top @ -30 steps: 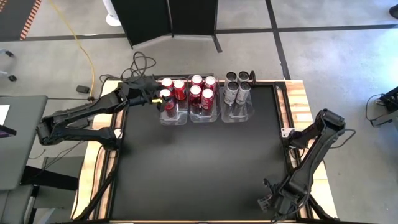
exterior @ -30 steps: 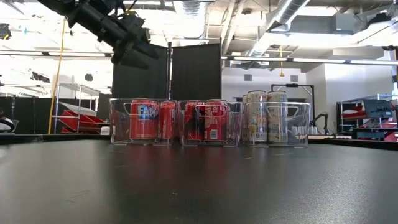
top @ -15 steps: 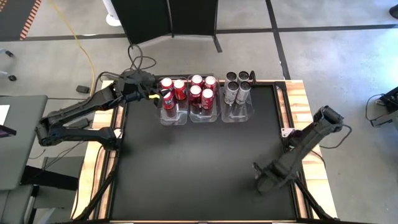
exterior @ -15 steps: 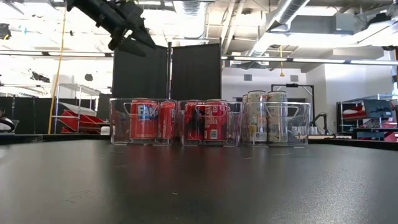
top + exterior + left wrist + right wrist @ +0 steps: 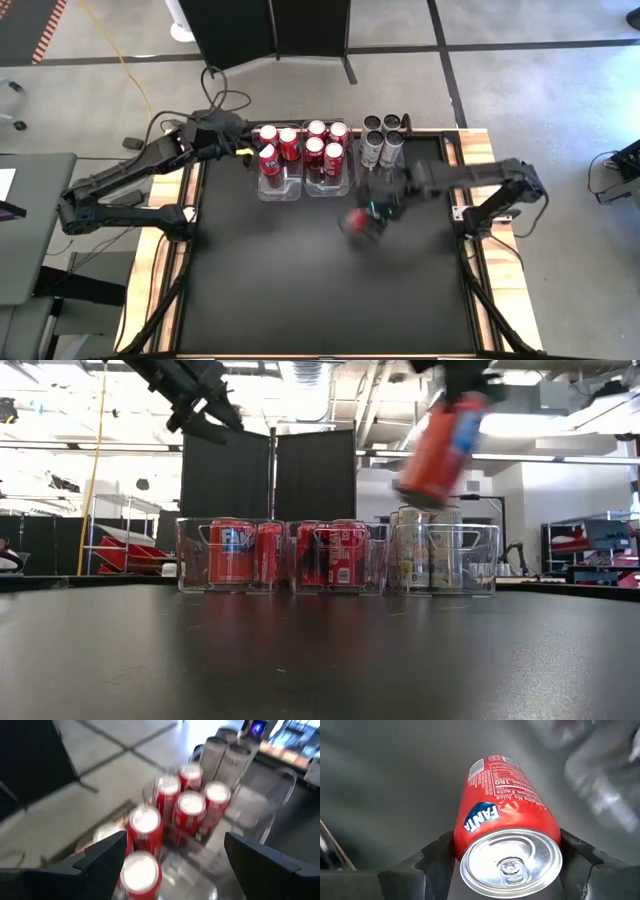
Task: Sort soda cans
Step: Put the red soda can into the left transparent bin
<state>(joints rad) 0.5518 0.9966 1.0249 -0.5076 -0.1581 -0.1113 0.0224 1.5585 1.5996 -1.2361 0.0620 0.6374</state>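
step: right gripper [image 5: 507, 870] jaws pinching red can [image 5: 360, 220], airborne above table [image 5: 300, 290] before bins [image 5: 330, 185] | left gripper [image 5: 243, 150] jaws spread, empty, beside left bin | next: judge can's bin, lower upright

1. 1 red can [image 5: 507, 817] sits between my right gripper's fingers, silver top toward my wrist camera, white and blue lettering on its side.
2. From above, that can [image 5: 360, 220] hangs over the dark tabletop, just in front of the rows of cans; from table height it [image 5: 440, 450] is tilted, well above them.
3. 3 red cans [image 5: 272, 150] stand upright at the back left.
4. 4 more red cans [image 5: 325, 141] stand upright beside those.
5. 4 silver-grey cans [image 5: 383, 137] stand upright on the right.
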